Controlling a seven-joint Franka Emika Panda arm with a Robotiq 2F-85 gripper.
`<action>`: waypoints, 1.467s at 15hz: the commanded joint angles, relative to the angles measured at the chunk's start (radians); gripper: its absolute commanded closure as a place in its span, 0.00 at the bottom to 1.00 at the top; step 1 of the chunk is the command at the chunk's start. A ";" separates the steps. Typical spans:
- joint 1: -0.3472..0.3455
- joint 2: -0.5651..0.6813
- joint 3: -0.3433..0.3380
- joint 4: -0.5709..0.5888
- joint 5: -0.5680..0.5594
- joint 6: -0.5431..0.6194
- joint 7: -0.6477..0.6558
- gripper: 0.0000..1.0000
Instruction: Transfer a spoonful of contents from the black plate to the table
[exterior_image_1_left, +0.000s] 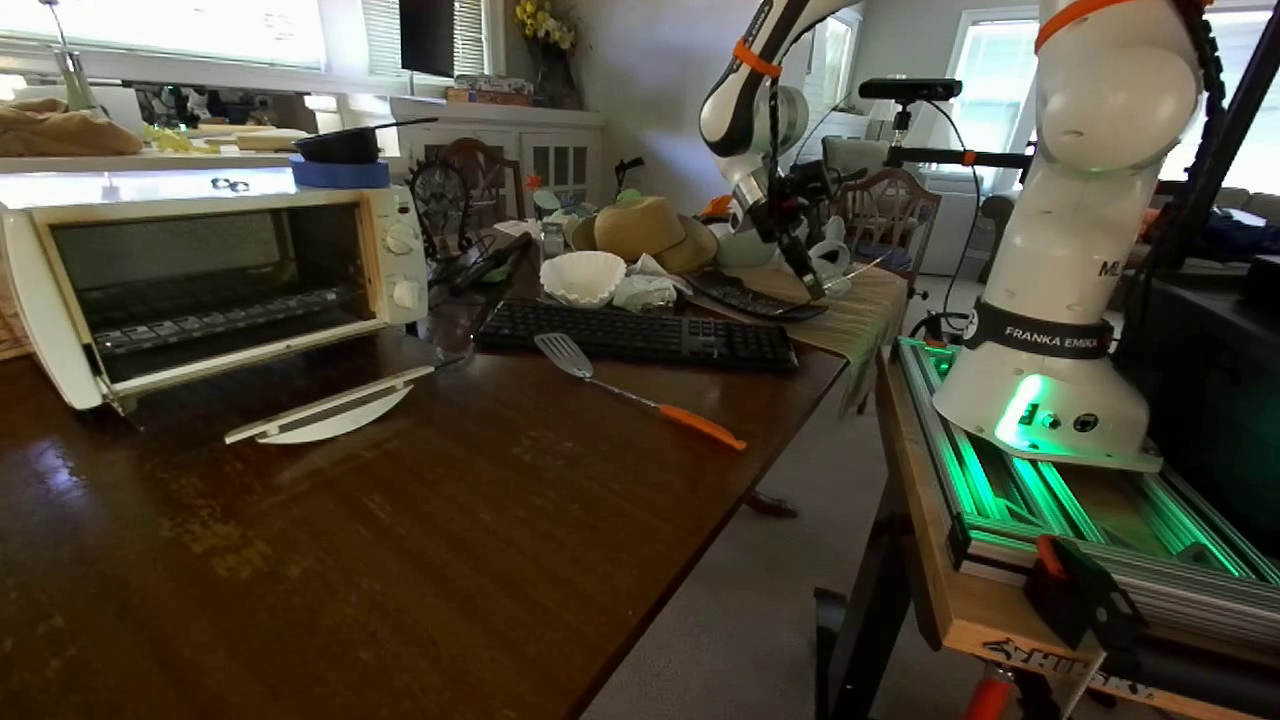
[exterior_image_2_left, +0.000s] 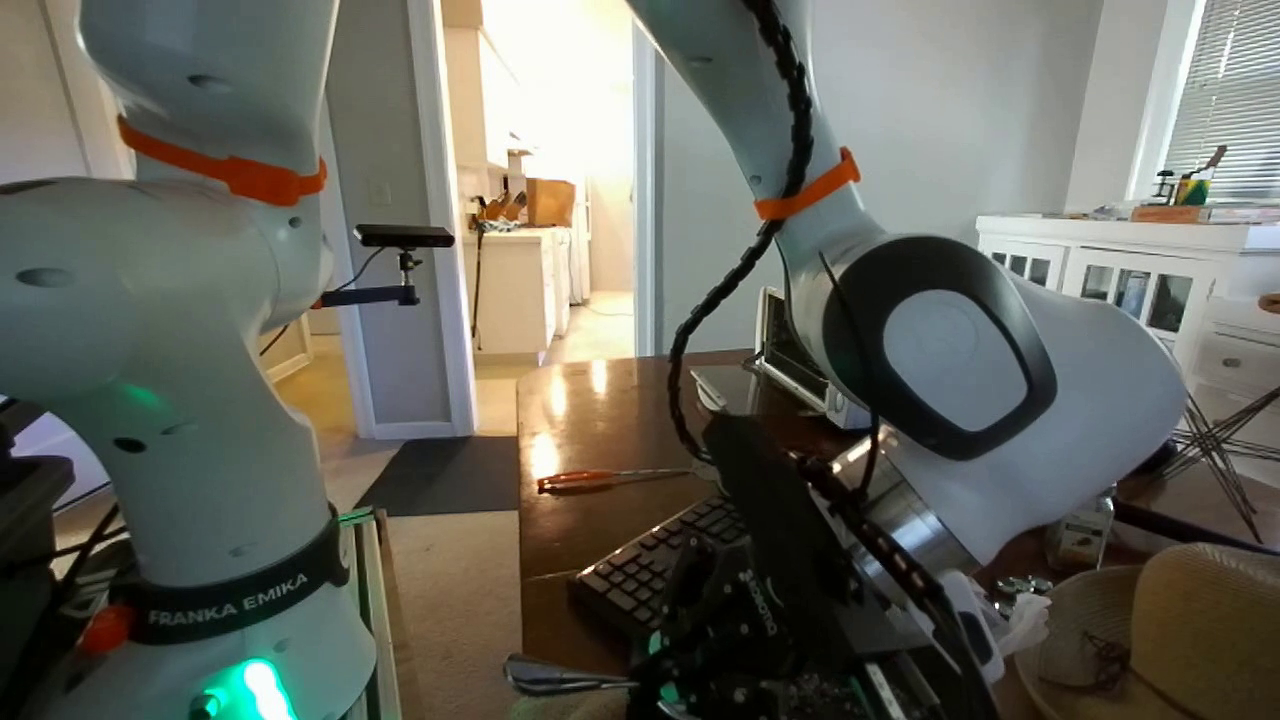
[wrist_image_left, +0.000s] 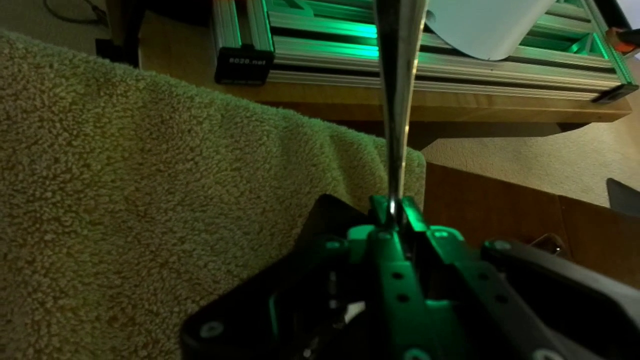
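Observation:
My gripper (wrist_image_left: 394, 209) is shut on the thin neck of a shiny metal spoon (wrist_image_left: 398, 65); its handle stretches toward the robot base, and its lower end is hidden behind the fingers. In an exterior view the spoon handle (exterior_image_2_left: 560, 677) sticks out sideways from the gripper. The black plate (exterior_image_1_left: 750, 297) lies at the far end of the table (exterior_image_1_left: 450, 560), with the gripper tips low over its near right edge. In the wrist view a dark corner, perhaps of that plate, shows beside the fingers. What lies on the plate cannot be made out.
A black keyboard (exterior_image_1_left: 640, 335) and an orange-handled spatula (exterior_image_1_left: 640, 398) lie in front of the plate. A white bowl (exterior_image_1_left: 582, 277) and straw hat (exterior_image_1_left: 645, 230) stand behind. A beige towel (wrist_image_left: 150, 200) covers the table's edge. The toaster oven (exterior_image_1_left: 230, 270) is farther off.

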 joint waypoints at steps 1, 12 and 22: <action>-0.031 0.046 0.016 0.053 0.026 -0.038 -0.020 0.98; -0.043 0.090 0.040 0.106 0.051 -0.061 0.005 0.98; -0.047 0.094 0.042 0.101 0.074 -0.020 0.031 0.98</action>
